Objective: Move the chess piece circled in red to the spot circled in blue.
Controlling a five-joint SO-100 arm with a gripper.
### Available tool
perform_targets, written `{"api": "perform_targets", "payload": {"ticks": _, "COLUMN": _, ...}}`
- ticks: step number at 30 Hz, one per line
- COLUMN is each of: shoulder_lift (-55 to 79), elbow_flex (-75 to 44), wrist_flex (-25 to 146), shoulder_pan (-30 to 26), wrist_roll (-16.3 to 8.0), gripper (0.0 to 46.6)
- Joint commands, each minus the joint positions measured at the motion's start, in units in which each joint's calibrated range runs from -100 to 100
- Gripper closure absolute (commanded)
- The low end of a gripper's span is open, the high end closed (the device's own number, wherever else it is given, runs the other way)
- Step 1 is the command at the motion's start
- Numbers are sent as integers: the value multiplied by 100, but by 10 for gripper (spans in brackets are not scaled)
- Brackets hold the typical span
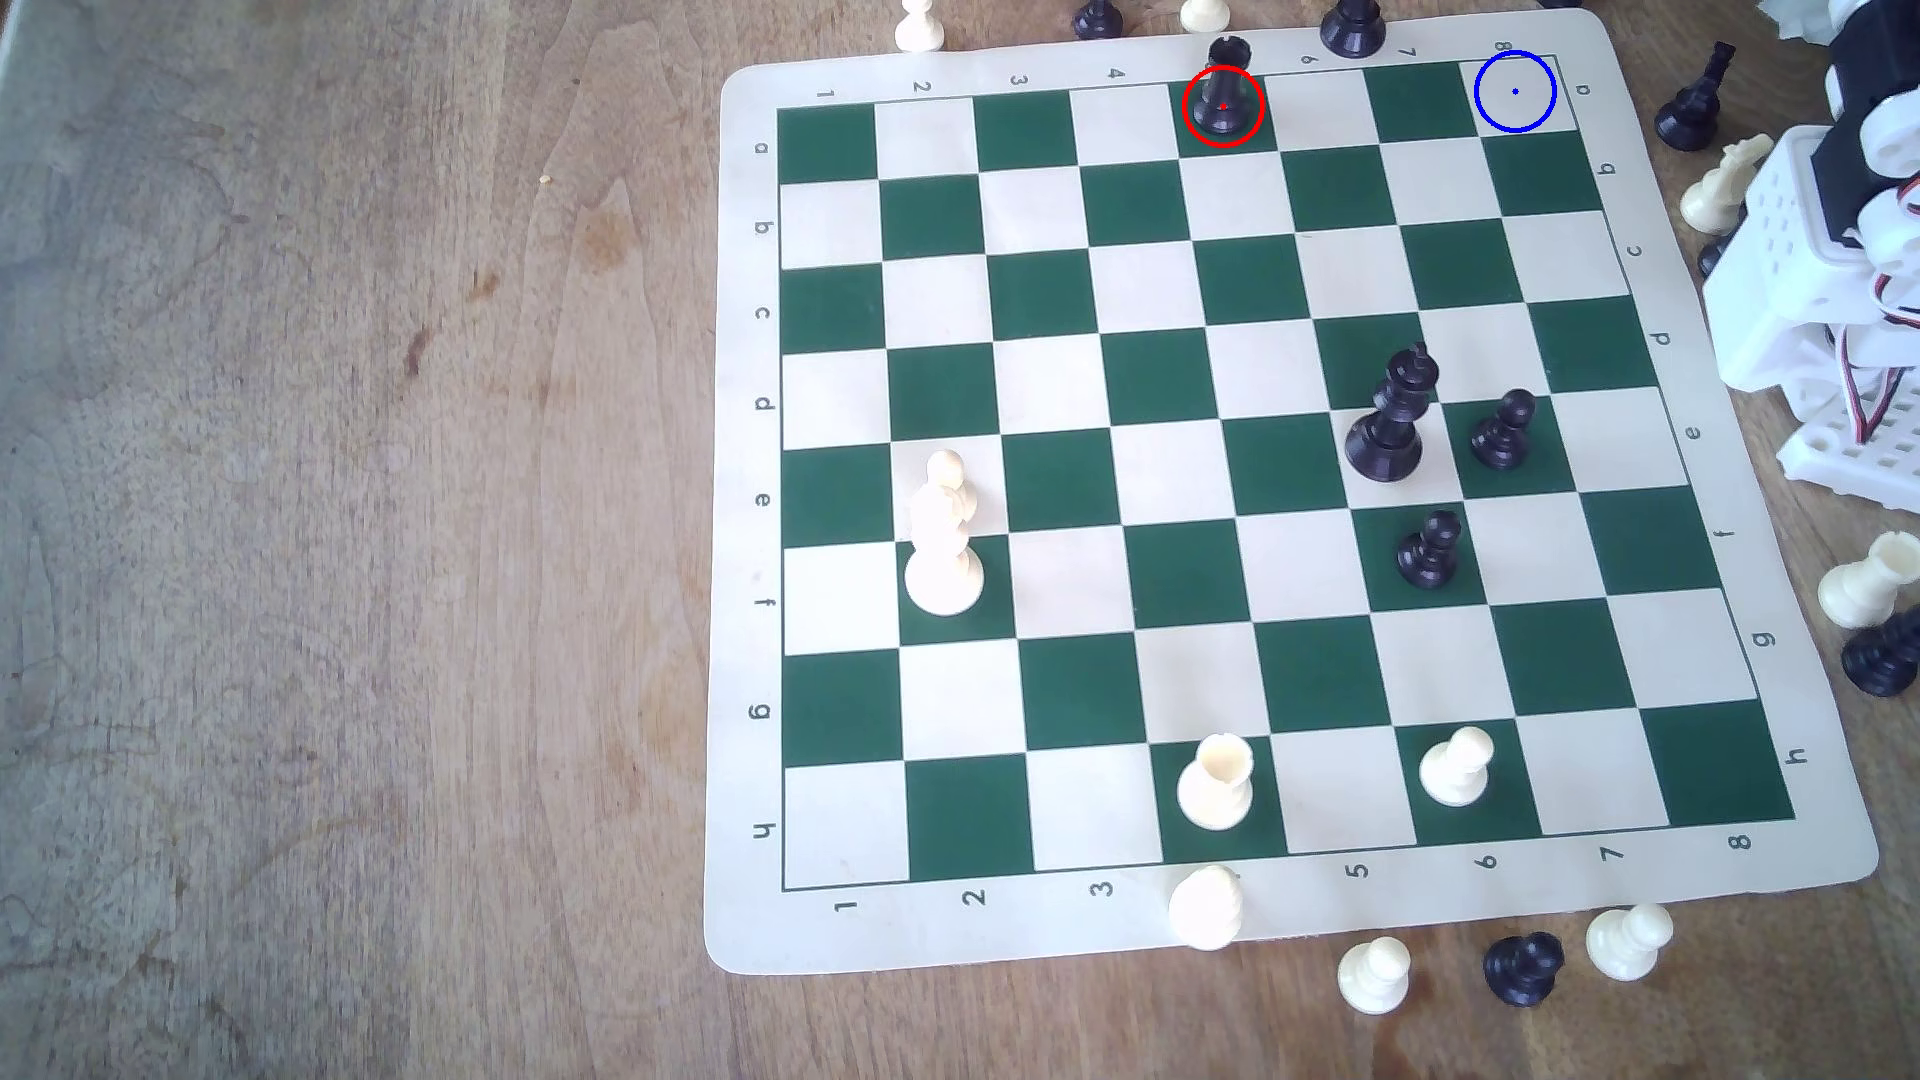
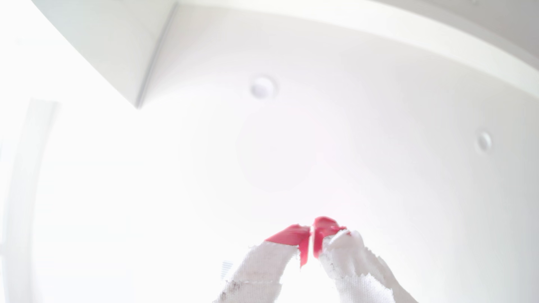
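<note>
The chess piece circled in red, a small black rook [image 1: 1223, 88], stands upright on a green square in the board's far row, inside a red ring. The spot circled in blue [image 1: 1515, 91] is a cream square at the far right corner of the chessboard [image 1: 1049, 343] in the exterior view, three squares to the rook's right, with nothing on it. In the wrist view my gripper [image 2: 311, 233] points up at a bright white ceiling, its red-tipped, cloth-wrapped fingers [image 2: 288, 236] pressed together with nothing between them. The folded white arm [image 1: 1829, 291] sits off the board at the exterior view's right edge.
On the board stand a black king [image 1: 1392, 415], two black pawns [image 1: 1503, 428] [image 1: 1431, 550], a white king [image 1: 943, 540], a white rook [image 1: 1216, 781] and a white pawn [image 1: 1457, 766]. Captured pieces lie around the mat's far, right and near edges. Bare wooden table [image 1: 343, 540] spreads to the left.
</note>
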Motion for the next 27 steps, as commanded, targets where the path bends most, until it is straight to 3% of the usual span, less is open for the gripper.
{"api": "perform_targets", "payload": {"ticks": 1, "shoulder_lift": -20, "elbow_flex": 81, "wrist_flex": -127, "shoulder_pan": 22, "wrist_roll": 24, "gripper": 464}}
{"api": "perform_targets", "payload": {"ticks": 21, "shoulder_lift": -20, "elbow_flex": 81, "wrist_flex": -127, "shoulder_pan": 22, "wrist_roll": 24, "gripper": 464}}
{"api": "perform_targets", "payload": {"ticks": 22, "shoulder_lift": -20, "elbow_flex": 81, "wrist_flex": 86, "shoulder_pan": -24, "wrist_roll": -264, "gripper": 441}}
{"api": "perform_targets", "payload": {"ticks": 24, "shoulder_lift": -20, "elbow_flex": 81, "wrist_flex": 873, "shoulder_pan": -32, "wrist_roll": -239, "gripper": 464}}
{"api": "perform_targets", "payload": {"ticks": 27, "shoulder_lift": -20, "elbow_flex": 81, "wrist_flex": 1986, "shoulder_pan": -40, "wrist_roll": -259, "gripper": 464}}
